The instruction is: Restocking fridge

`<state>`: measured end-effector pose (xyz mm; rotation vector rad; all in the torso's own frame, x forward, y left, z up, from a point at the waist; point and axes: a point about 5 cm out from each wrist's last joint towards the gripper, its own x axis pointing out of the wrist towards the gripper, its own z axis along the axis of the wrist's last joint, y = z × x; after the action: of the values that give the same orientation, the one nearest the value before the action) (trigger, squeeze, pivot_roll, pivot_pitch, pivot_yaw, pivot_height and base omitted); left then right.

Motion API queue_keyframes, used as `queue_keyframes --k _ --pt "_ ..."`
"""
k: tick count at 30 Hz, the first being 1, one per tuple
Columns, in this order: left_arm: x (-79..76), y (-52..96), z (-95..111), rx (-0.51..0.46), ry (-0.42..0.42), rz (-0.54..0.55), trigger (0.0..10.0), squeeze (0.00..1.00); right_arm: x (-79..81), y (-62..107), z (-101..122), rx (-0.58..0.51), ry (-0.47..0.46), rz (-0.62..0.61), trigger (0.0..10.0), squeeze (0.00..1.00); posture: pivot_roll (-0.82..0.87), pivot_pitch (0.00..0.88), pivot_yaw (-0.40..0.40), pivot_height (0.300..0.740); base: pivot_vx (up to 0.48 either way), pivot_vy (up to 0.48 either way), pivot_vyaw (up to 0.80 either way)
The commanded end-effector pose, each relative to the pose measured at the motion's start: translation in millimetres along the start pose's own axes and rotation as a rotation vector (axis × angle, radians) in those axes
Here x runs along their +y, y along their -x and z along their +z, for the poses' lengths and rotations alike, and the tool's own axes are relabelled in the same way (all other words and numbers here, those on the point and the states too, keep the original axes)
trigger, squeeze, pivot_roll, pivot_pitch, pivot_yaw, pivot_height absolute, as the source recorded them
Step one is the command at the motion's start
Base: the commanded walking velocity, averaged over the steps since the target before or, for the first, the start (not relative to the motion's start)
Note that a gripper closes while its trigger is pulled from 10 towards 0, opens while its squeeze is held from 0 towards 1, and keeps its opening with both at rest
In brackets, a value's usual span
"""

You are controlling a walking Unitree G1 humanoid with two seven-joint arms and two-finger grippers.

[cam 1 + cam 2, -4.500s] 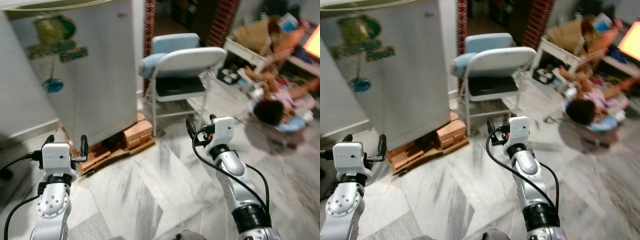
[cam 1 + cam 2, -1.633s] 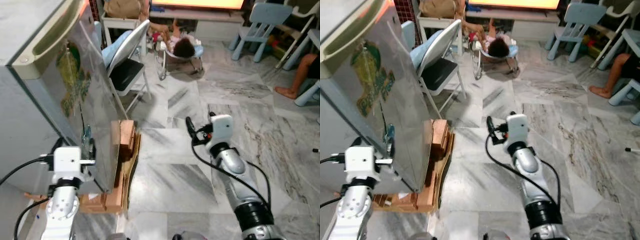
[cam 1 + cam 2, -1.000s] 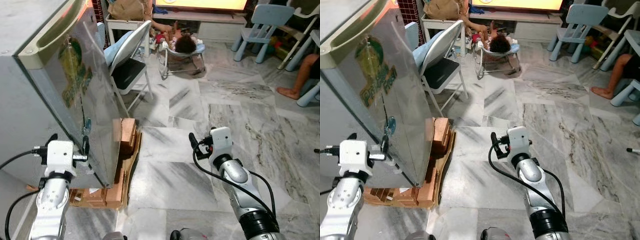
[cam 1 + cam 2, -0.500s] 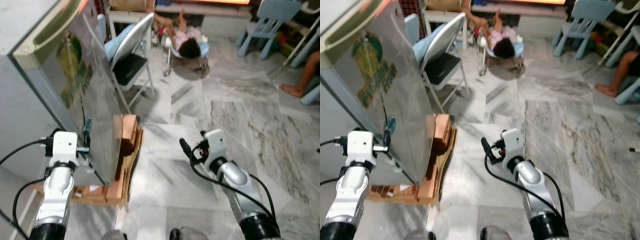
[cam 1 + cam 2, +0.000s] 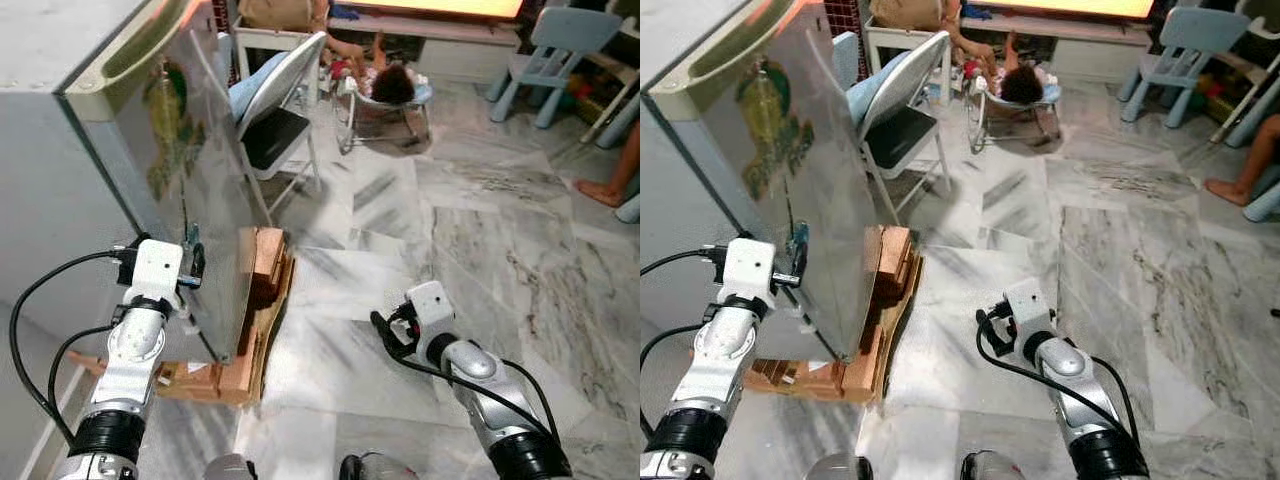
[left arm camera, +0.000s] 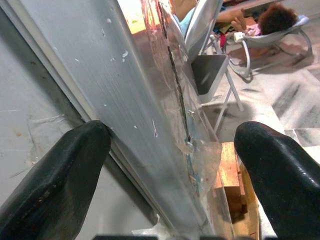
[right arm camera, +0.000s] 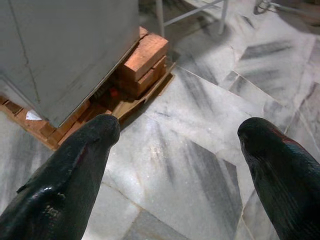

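Fridge (image 5: 190,190): silver-grey cabinet at the left of the scene, door shut, raised on a wooden pallet and bricks (image 5: 262,270). Finish brushed metal, dulled and scuffed, with a pale recessed handle strip along the top edge; a green and yellow sticker sits high on the door face, a small blue one lower down, and loose clear film peels along the door's edge in the left wrist view. Progress, judged from the shut door: restocking scarcely begun; opening the door is the step in hand, and no goods to load can be made out. Left pincer (image 5: 192,266): raised at the door's near edge, fingers spread wide, one (image 6: 52,180) to each side of the door edge, gripping nothing. Right pincer (image 5: 990,335): held low over the marble floor (image 5: 480,240) to the right of the pallet, fingers parted, empty. Beyond the fridge: a folding chair (image 5: 275,125) with a pale blue cushion close behind. Far end of the room: a small child in a bouncer seat (image 5: 390,95), a blue child's chair (image 5: 565,45), and a person's bare foot (image 5: 600,188) at the right edge.
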<state>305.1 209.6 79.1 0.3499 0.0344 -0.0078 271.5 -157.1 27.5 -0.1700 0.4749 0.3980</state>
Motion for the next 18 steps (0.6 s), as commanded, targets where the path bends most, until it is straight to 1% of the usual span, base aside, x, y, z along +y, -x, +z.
queue_keyframes --k 1,4,6,7,8,10,11,12,14,15,16,17,18 --pt "-11.3 -7.4 8.8 -0.028 -0.024 -0.063 10.0 0.00 1.7 0.9 0.3 0.011 0.013 0.016 10.0 0.00 -0.01 0.080 -0.030 0.740 0.000 0.000 0.00" --pt "-14.0 -12.4 11.8 -0.026 -0.015 -0.071 10.0 0.00 4.3 0.9 -1.2 0.028 0.013 0.044 10.0 0.00 -0.01 0.083 -0.029 0.740 0.000 0.000 0.00" --pt "-22.0 -19.4 18.4 -0.036 -0.024 -0.097 10.0 0.00 6.3 2.0 -5.6 0.063 0.024 0.076 10.0 0.00 -0.01 0.084 -0.030 0.740 0.000 0.000 0.00" --pt "-27.8 -24.7 23.7 -0.045 -0.034 -0.115 10.0 0.00 7.5 2.4 -7.5 0.077 0.034 0.095 10.0 0.00 -0.01 0.083 -0.031 0.740 0.000 0.000 0.00" --pt "-36.9 -34.0 32.7 -0.051 -0.036 -0.137 10.0 0.00 9.4 2.8 -9.1 0.088 0.049 0.119 10.0 0.00 -0.01 0.081 -0.029 0.740 0.000 0.000 0.00" --pt "-44.6 -42.1 42.3 -0.061 -0.023 -0.158 10.0 0.00 10.8 3.0 -8.9 0.091 0.057 0.132 10.0 0.00 -0.02 0.080 -0.028 0.740 0.000 0.000 0.00" --pt "-44.6 -42.1 42.3 -0.061 -0.023 -0.158 10.0 0.00 10.8 3.0 -8.9 0.091 0.057 0.132 10.0 0.00 -0.02 0.080 -0.028 0.740 0.000 0.000 0.00" --pt "-52.5 -47.4 52.9 -0.086 -0.025 -0.187 10.0 0.00 11.0 3.6 -8.7 0.091 0.060 0.135 10.0 0.00 -0.02 0.081 -0.028 0.740 0.000 0.000 0.00" --pt "-60.8 -52.0 63.4 -0.108 -0.014 -0.210 10.0 0.00 11.0 4.6 -9.0 0.092 0.060 0.137 10.0 0.00 -0.02 0.081 -0.028 0.740 0.000 0.000 0.00" --pt "-68.8 -55.6 73.3 -0.122 0.015 -0.232 10.0 0.00 11.3 5.7 -9.9 0.095 0.061 0.143 10.0 0.00 -0.02 0.081 -0.028 0.740 0.000 0.000 0.00" --pt "-82.1 -58.6 87.0 -0.140 0.051 -0.264 10.0 0.00 11.7 6.4 -11.0 0.100 0.056 0.150 10.0 0.00 -0.02 0.081 -0.028 0.740 0.000 0.000 0.00" --pt "-87.9 -59.4 92.5 -0.145 0.071 -0.278 10.0 0.00 11.9 6.5 -11.4 0.102 0.051 0.153 10.0 0.00 -0.02 0.081 -0.028 0.740 0.000 0.000 0.00" --pt "-106.9 -57.0 108.4 -0.184 0.092 -0.346 10.0 0.00 12.1 6.4 -11.7 0.102 0.047 0.156 10.0 0.00 -0.01 0.082 -0.024 0.740 0.000 0.000 0.00"
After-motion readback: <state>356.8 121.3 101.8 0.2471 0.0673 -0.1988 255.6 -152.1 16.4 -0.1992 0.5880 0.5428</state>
